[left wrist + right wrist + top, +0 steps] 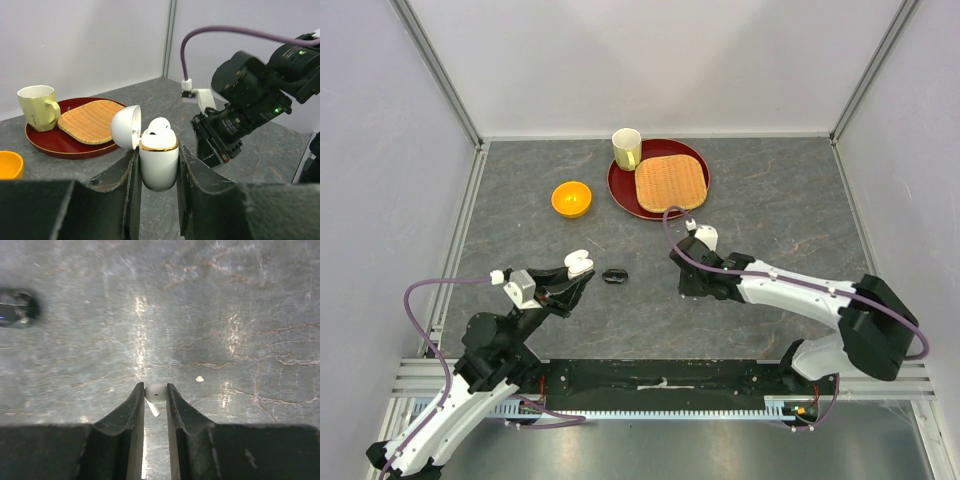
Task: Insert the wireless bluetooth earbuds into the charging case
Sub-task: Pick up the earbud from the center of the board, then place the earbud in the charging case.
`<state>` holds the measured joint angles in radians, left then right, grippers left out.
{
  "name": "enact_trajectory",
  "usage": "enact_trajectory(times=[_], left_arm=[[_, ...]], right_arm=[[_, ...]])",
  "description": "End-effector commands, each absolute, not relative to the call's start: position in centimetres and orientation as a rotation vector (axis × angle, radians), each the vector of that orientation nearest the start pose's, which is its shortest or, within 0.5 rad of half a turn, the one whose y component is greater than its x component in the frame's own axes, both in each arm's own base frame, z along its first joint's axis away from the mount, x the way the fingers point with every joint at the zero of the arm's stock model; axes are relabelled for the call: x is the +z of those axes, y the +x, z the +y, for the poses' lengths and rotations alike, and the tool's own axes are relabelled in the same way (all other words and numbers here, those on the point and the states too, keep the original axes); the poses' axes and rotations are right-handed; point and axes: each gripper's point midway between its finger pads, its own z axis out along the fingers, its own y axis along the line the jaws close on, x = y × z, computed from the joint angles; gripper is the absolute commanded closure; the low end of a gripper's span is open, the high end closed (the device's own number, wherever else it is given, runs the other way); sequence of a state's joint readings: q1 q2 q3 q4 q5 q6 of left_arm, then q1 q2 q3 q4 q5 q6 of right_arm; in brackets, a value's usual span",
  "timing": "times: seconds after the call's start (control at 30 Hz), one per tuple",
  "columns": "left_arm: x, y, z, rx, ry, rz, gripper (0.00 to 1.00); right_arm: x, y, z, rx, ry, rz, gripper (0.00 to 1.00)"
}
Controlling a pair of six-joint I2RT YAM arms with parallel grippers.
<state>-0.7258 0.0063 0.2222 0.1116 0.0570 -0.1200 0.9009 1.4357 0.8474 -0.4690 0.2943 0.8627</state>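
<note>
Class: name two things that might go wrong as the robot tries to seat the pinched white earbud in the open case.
1. The right gripper pinches the tiny white stemmed earbud at its fingertips only; it may slip or twist on lifting.
2. The glossy white charging case in the left gripper already holds a seated white bud; a misaligned stem might jam or tilt it.

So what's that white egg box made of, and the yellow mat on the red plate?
The charging case looks like smooth glossy white plastic: light glints off it, with a gold-coloured band at its rim. The mat looks like woven bamboo or straw, matte, with fine crisscross strands. The red plate looks glossy, maybe lacquer or plastic.
</note>
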Motion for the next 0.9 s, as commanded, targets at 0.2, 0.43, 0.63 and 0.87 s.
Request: enact_trajectory(times=[0.2, 0.43, 0.63, 0.87], left_arm=[[29.1, 15.6, -16.4, -0.847, 0.373, 1.106, 0.98], [28.8, 16.0, -17.8, -0.884, 0.405, 1.116, 0.98], [29.1, 16.0, -18.6, -0.909, 0.423, 1.1, 0.98], [29.0, 15.8, -19.5, -0.942, 0.461, 1.093, 0.98]], right_arm=[[17.1, 24.2, 24.8, 0.582, 0.168, 2.101, 1.0], [25.2, 23.0, 26.8, 0.825, 0.16, 1.762, 1.0], [30.6, 21.0, 27.8, 0.936, 0.146, 1.571, 1.0], [35.4, 18.5, 29.1, 1.075, 0.121, 1.397, 1.0]])
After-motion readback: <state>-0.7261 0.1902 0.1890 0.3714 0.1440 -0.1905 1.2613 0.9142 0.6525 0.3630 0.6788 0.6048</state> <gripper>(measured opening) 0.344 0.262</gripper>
